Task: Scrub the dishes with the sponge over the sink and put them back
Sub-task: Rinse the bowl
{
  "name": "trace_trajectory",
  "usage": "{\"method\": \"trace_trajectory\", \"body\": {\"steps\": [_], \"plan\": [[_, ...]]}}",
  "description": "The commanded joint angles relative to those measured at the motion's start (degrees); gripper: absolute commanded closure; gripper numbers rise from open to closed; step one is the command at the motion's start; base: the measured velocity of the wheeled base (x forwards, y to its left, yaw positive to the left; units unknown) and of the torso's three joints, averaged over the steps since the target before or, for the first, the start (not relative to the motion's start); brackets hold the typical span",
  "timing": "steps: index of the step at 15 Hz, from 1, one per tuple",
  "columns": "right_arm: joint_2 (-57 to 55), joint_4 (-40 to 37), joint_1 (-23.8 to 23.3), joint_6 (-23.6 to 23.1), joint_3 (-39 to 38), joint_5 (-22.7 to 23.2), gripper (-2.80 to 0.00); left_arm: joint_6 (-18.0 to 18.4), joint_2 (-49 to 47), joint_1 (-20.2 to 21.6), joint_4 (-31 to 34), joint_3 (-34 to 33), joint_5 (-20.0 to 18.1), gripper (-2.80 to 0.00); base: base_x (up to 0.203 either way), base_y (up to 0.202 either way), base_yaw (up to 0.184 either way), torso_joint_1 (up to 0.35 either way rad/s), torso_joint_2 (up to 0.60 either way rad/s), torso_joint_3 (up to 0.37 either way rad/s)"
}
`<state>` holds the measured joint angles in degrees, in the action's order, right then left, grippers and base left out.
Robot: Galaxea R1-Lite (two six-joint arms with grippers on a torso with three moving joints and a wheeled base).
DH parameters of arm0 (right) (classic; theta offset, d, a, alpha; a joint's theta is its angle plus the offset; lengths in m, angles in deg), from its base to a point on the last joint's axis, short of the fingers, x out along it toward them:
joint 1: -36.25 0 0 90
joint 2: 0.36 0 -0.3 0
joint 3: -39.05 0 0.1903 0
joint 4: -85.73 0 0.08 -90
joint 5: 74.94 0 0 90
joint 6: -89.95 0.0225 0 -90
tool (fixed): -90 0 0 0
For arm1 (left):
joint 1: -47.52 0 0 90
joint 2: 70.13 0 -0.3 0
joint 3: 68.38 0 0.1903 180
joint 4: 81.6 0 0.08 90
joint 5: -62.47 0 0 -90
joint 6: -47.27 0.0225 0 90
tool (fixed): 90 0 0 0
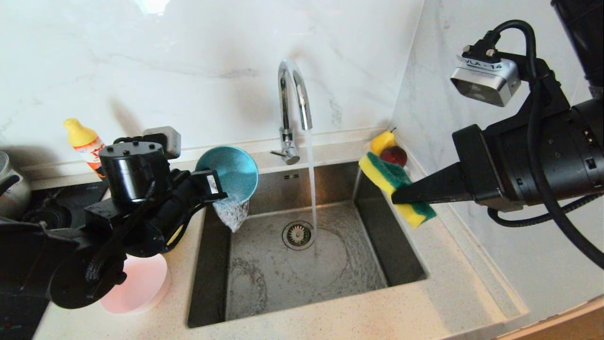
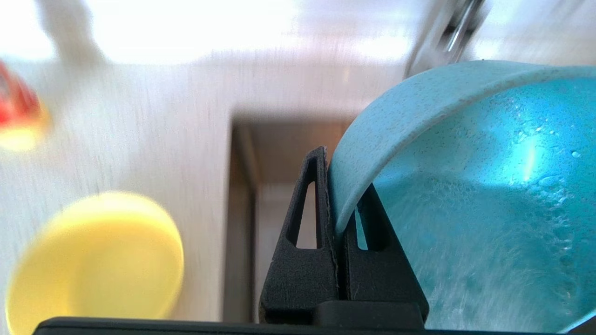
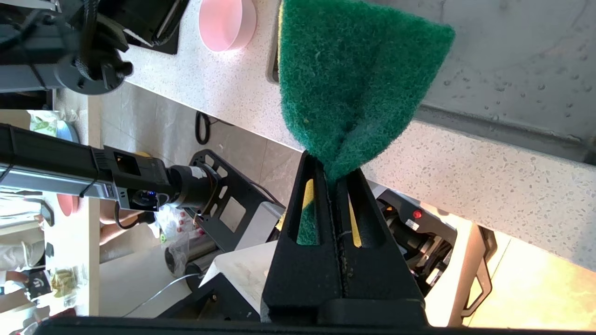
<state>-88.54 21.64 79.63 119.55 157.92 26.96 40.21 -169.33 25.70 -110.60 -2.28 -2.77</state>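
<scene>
My left gripper (image 1: 218, 189) is shut on the rim of the teal-blue bowl (image 1: 229, 172), tipped on its side over the back left corner of the sink (image 1: 264, 278), and water spills out of it. In the left wrist view the fingers (image 2: 342, 172) pinch the bowl's wall (image 2: 465, 186). To the sink's right, above the counter, my right gripper (image 1: 398, 196) is shut on the green and yellow sponge (image 1: 394, 186), which is squeezed in the middle (image 3: 354, 79). The pink bowl (image 1: 141, 283) sits on the counter left of the sink. The yellow bowl (image 2: 98, 260) stands on that counter too, mostly hidden under my left arm.
The faucet (image 1: 292, 99) runs a stream onto the sink floor beside the drain (image 1: 298, 234). A yellow detergent bottle (image 1: 85, 144) stands at the back left, a steel pot (image 1: 12, 189) at the far left. Fruit (image 1: 389, 148) lies in the back right corner.
</scene>
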Motion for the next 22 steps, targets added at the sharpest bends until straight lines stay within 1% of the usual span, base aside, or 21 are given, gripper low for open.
{"method": "trace_trajectory", "body": {"steps": [1, 3, 4, 7, 9, 11, 13, 14, 17, 20, 22], "plan": [[-0.16, -0.16, 0.08, 0.15, -0.25, 0.07, 0.00, 3.52, -0.91, 0.03, -9.47, -2.57, -0.56, 0.00, 0.000, 0.000, 0.000, 0.000, 0.00, 0.000], [0.02, -0.14, 0.12, 0.02, -0.67, 0.06, 0.00, 8.45, -1.19, 0.03, -18.67, -5.36, -1.80, 0.00, 0.000, 0.000, 0.000, 0.000, 0.00, 0.000], [0.31, -0.14, 0.10, 0.02, -0.67, 0.06, 0.00, 9.84, -1.23, 0.02, -22.11, -6.20, -1.94, 0.00, 0.000, 0.000, 0.000, 0.000, 0.00, 0.000], [0.55, -0.23, 0.07, 0.02, -0.67, 0.06, 0.00, 10.77, -0.94, 0.02, -28.08, -6.54, -2.23, 0.00, 0.000, 0.000, 0.000, 0.000, 0.00, 0.000], [0.55, -0.23, 0.03, 0.02, -0.58, 0.06, 0.00, 10.97, -0.70, 0.02, -31.77, -6.61, -4.05, 0.00, 0.000, 0.000, 0.000, 0.000, 0.00, 0.000], [0.72, -0.23, 0.12, 0.02, -0.75, 0.06, 0.00, 13.12, -0.49, 0.02, -35.29, -7.23, -4.82, 0.00, 0.000, 0.000, 0.000, 0.000, 0.00, 0.000], [0.39, -0.23, 0.03, 0.11, -0.75, 0.06, 0.00, 16.14, -0.32, 0.02, -35.30, -7.91, -6.60, 0.00, 0.000, 0.000, 0.000, 0.000, 0.00, 0.000], [0.20, -0.23, 0.03, 0.11, -0.83, 0.06, 0.00, 16.63, 0.22, 0.02, -35.30, -8.27, -7.07, 0.00, 0.000, 0.000, 0.000, 0.000, 0.00, 0.000], [0.28, -0.14, 0.12, 0.11, -1.11, 0.06, 0.00, 16.50, 0.74, 0.02, -35.30, -8.45, -7.16, 0.00, 0.000, 0.000, 0.000, 0.000, 0.00, 0.000], [0.46, -0.23, 0.11, 0.11, -1.29, 0.14, 0.00, 16.80, 2.92, 0.02, -35.30, -6.50, -8.55, 0.00, 0.000, 0.000, 0.000, 0.000, 0.00, 0.000], [0.55, -0.14, 0.12, 0.02, -1.81, 0.14, 0.00, 16.93, 4.57, 0.02, -35.30, -5.68, -8.76, 0.00, 0.000, 0.000, 0.000, 0.000, 0.00, 0.000]]}}
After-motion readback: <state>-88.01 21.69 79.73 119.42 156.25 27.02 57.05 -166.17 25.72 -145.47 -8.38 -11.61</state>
